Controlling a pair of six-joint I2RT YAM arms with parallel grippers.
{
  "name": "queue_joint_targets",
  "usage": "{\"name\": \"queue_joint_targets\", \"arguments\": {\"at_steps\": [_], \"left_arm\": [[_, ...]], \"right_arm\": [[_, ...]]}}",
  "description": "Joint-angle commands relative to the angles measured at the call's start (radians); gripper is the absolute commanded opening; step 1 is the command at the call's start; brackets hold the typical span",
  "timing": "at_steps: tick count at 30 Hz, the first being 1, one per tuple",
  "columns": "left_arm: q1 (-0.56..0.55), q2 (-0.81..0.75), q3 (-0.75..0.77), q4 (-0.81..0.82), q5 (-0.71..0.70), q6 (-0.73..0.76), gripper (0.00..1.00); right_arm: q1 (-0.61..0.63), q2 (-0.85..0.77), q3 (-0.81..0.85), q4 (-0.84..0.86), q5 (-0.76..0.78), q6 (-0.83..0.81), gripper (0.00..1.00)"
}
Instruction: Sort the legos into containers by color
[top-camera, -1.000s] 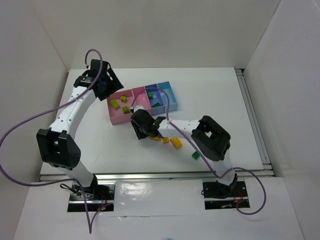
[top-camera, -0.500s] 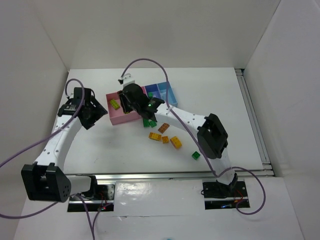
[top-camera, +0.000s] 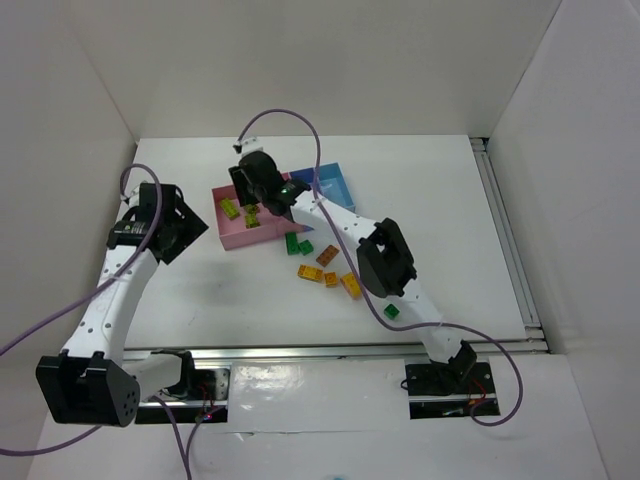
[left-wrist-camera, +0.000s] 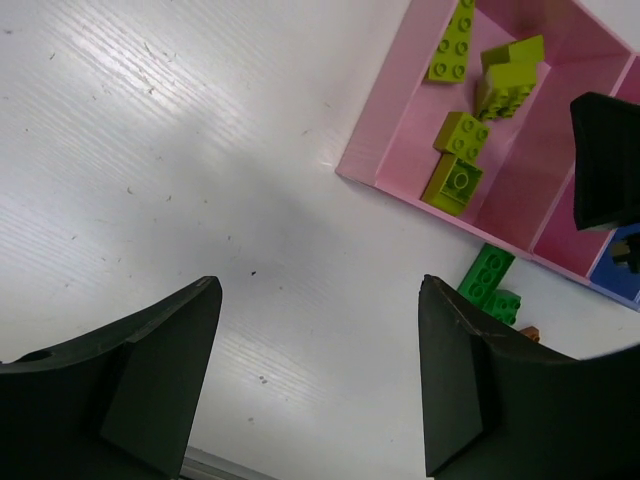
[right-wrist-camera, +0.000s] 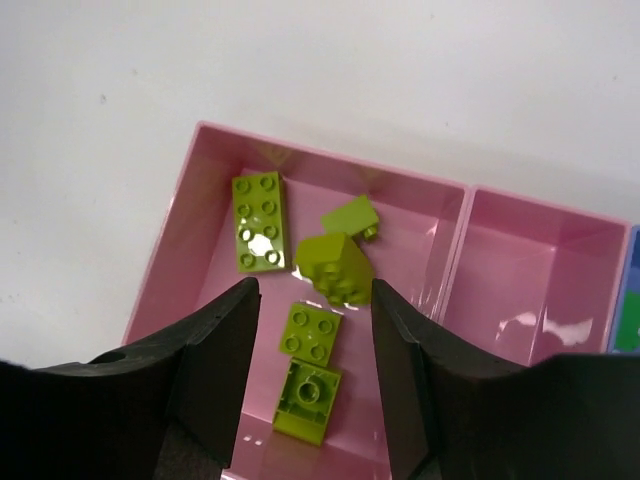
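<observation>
the lime green legos (right-wrist-camera: 258, 221) lie in the left pink bin (right-wrist-camera: 175, 270), at the left end of the row of containers (top-camera: 335, 182). from the right wrist camera i count five of them: a long one lying flat with its studs up, a tilted piece near the far wall, a lump in the middle and two square ones nearer the camera. the second pink bin (right-wrist-camera: 530, 290) joins it on the right.

my right gripper (right-wrist-camera: 312, 300) hangs above that left pink bin with its fingers spread apart, and i see nothing pinched between them. in the top view the right arm reaches across the table (top-camera: 450, 200) and covers the middle of the row.

two dark green legos (top-camera: 293, 243) sit on the table just beside the near wall of the pink bins, touching or nearly touching each other. nearer the arm bases lie a brown-orange lego (top-camera: 327, 256) and three yellow-orange legos (top-camera: 310, 272), loosely grouped. one more green lego (top-camera: 391, 311) lies apart from them, closer to the near edge.

my left gripper (left-wrist-camera: 318, 300) is over bare table to the left of the pink bin, fingers spread wide, holding nothing.
</observation>
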Motion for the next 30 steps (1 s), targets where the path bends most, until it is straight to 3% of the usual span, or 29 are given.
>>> {"name": "queue_joint_targets", "arguments": {"at_steps": [1, 7, 11, 15, 17, 21, 30], "left_arm": [[0.005, -0.022, -0.003, 0.032, 0.019, 0.027, 0.82], [-0.008, 0.003, -0.023, 0.079, 0.077, 0.087, 0.81], [-0.077, 0.038, -0.02, 0.138, 0.12, 0.139, 0.79], [-0.206, 0.116, 0.003, 0.138, 0.057, 0.148, 0.78], [-0.244, 0.151, 0.023, 0.138, 0.031, 0.134, 0.78], [-0.327, 0.208, 0.049, 0.138, 0.019, 0.114, 0.78], [-0.344, 0.262, 0.113, 0.087, -0.059, 0.124, 0.78]], "right_arm": [[-0.006, -0.154, -0.085, 0.034, 0.008, -0.016, 0.56], [-0.015, -0.463, -0.448, 0.134, 0.088, -0.016, 0.54], [-0.038, -0.649, -0.8, 0.153, 0.097, 0.053, 0.54], [-0.098, -0.797, -1.057, 0.185, 0.054, 0.148, 0.55], [-0.107, -0.831, -1.125, 0.174, -0.004, 0.17, 0.57], [-0.118, -0.831, -1.151, 0.165, -0.058, 0.161, 0.7], [-0.118, -0.639, -1.068, 0.186, -0.122, 0.105, 0.74]]}}
